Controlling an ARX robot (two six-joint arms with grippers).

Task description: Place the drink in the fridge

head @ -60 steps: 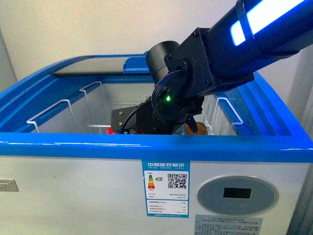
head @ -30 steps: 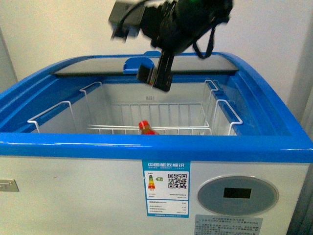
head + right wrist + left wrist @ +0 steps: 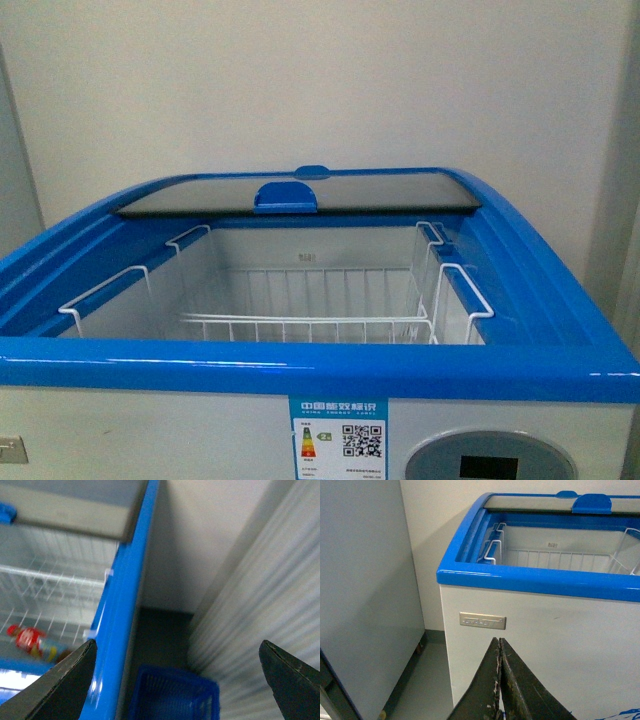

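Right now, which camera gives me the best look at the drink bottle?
The right wrist view. It is the only one showing the bottle, lying in the fridge's wire basket, though blurred. The front view shows only the open fridge with baskets; the left wrist view shows the fridge's front and rim, no bottle.

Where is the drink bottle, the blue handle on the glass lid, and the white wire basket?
drink (image 3: 31, 641): right wrist view, red label.
blue handle (image 3: 287, 196): front view, its middle.
wire basket (image 3: 305, 322): front view, front rim.

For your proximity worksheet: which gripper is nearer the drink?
Right. The right gripper hangs open above the fridge's rim, drink just below; the left gripper is outside, facing the front.
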